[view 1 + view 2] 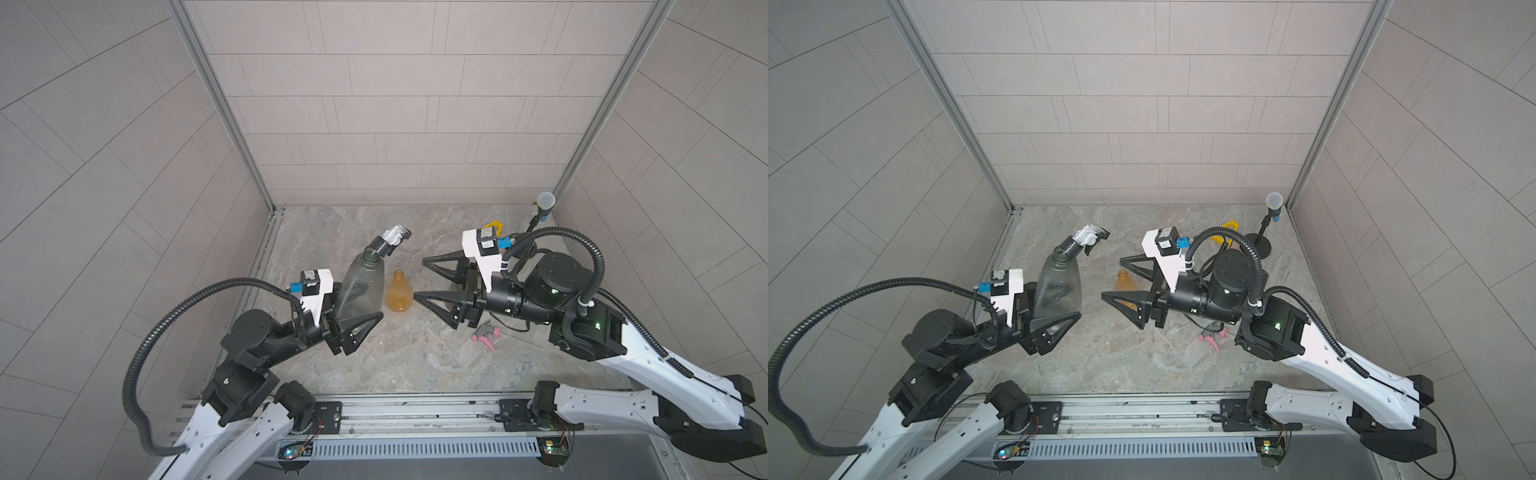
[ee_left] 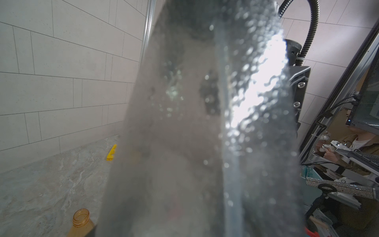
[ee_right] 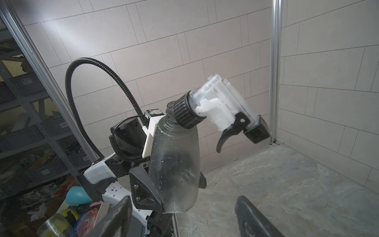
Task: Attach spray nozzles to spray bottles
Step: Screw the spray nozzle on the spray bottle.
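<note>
One amber bottle point(image 1: 400, 297) upright, microphone point(image 1: 545, 201) behind

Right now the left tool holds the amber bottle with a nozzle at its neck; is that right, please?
Not quite: the left tool holds the smoky grey bottle, with the nozzle at its neck, as the right wrist view shows; the amber bottle stands on the table.
</note>
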`<state>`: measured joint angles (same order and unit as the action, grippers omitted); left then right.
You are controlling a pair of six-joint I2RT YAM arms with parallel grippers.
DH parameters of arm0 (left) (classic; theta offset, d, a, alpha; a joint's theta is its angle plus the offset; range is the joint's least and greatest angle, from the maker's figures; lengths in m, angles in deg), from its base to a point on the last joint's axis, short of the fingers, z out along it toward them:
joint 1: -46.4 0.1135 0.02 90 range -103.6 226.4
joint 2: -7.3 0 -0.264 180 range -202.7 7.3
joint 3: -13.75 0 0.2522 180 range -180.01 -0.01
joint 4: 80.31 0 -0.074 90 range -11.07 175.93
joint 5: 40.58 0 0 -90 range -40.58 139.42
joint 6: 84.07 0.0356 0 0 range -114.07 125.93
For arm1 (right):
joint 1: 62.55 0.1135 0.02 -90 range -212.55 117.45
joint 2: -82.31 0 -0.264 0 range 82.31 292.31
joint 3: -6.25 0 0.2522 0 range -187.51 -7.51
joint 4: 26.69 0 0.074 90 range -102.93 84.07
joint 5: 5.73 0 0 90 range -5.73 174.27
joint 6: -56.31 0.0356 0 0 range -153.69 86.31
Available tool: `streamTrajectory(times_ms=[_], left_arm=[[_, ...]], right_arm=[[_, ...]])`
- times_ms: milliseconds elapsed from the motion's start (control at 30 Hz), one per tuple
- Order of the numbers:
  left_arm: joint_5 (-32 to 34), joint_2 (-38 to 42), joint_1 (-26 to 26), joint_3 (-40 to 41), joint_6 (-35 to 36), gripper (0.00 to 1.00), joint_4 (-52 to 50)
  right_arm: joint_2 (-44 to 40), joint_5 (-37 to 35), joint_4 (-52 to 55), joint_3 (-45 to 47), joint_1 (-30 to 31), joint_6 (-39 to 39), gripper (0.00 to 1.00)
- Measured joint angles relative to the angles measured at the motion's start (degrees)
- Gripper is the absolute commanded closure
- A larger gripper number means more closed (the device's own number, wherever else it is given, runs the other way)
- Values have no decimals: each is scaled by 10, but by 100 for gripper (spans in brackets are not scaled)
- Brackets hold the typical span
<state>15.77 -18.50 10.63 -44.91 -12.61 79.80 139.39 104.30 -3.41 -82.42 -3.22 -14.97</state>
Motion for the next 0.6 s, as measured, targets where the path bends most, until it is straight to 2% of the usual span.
streamTrajectory(times_ms=[233, 467, 533, 600], left_arm=[[-54, 2, 0, 0, -6, 100, 11], [-97, 2, 0, 3, -23, 100, 33], [-104, 2, 0, 4, -26, 100, 34], [-108, 2, 0, 5, -26, 100, 35]], right_arm=[[6, 24, 43, -77, -48, -41, 15], [65, 94, 44, -161, -91, -48, 15], [88, 117, 45, -172, -93, -47, 17], [110, 141, 47, -178, -94, -44, 23]])
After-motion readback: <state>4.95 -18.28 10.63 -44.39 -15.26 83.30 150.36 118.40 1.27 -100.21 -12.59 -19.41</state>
